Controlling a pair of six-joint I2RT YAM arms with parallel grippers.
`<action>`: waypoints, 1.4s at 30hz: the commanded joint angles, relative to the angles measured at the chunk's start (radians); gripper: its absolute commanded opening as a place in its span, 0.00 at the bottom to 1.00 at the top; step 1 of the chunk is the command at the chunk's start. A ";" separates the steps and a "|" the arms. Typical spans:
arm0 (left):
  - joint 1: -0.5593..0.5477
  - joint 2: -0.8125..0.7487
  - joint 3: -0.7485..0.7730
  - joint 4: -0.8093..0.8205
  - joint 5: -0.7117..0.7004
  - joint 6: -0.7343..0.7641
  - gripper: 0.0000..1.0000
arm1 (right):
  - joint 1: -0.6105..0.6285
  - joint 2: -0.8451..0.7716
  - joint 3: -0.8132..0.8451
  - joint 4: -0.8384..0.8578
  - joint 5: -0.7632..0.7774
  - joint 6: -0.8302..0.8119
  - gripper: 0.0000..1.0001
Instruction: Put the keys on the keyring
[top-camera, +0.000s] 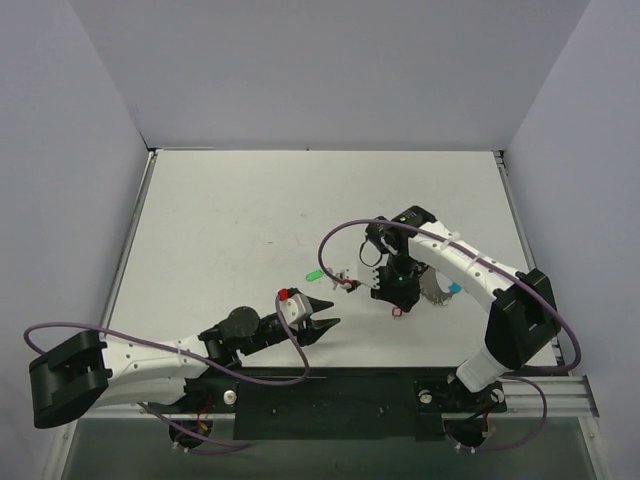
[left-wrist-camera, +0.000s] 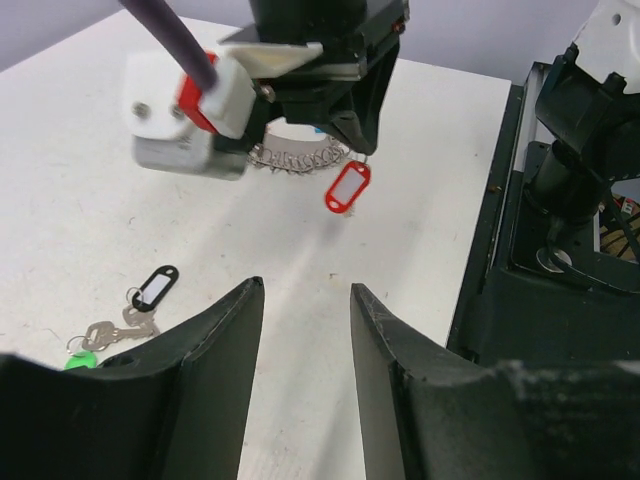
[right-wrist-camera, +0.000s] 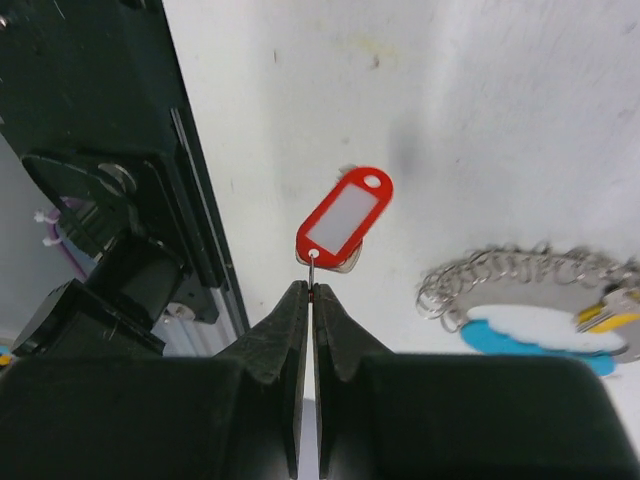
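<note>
The red-tagged key (right-wrist-camera: 345, 218) has an oblong red plastic tag with a pale window. A small silver key shows behind the lower end of the tag. It hangs by a thin wire loop from the right hand (right-wrist-camera: 312, 290), whose two fingers are pressed together on this loop. The tag does not touch the bench (top-camera: 230, 220) under it.

The keyring (right-wrist-camera: 520, 275) lies flat on the bench, just beside the red tag at about 4 o'clock in the right wrist view. It is a curved grey band with small metal rings along its edge, and with a curved light-blue tag (right-wrist-camera: 530, 335) and a small yellow piece (right-wrist-camera: 615, 320) on it.

The black-tagged key (left-wrist-camera: 155, 287) and the green-tagged key (left-wrist-camera: 80, 360) lie on the bench close together, at about 9 o'clock from the right hand in the top view and apart from the keyring.

The right arm bends over from the 4 o'clock corner of the bench, and its hand points down.

The left arm stretches low along the near edge. The left hand (left-wrist-camera: 305, 290) has its fingers apart with nothing between them. It points toward the red tag, at about 8 o'clock from the right hand in the top view.
</note>
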 joint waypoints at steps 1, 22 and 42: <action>0.003 -0.097 -0.014 -0.084 -0.044 0.032 0.50 | -0.055 -0.037 -0.079 -0.115 0.126 0.049 0.00; 0.000 -0.499 0.029 -0.425 -0.104 0.072 0.50 | -0.076 0.391 -0.010 -0.064 0.288 0.184 0.00; -0.003 -0.517 0.012 -0.415 -0.106 0.072 0.50 | -0.061 0.525 0.105 -0.023 0.234 0.273 0.00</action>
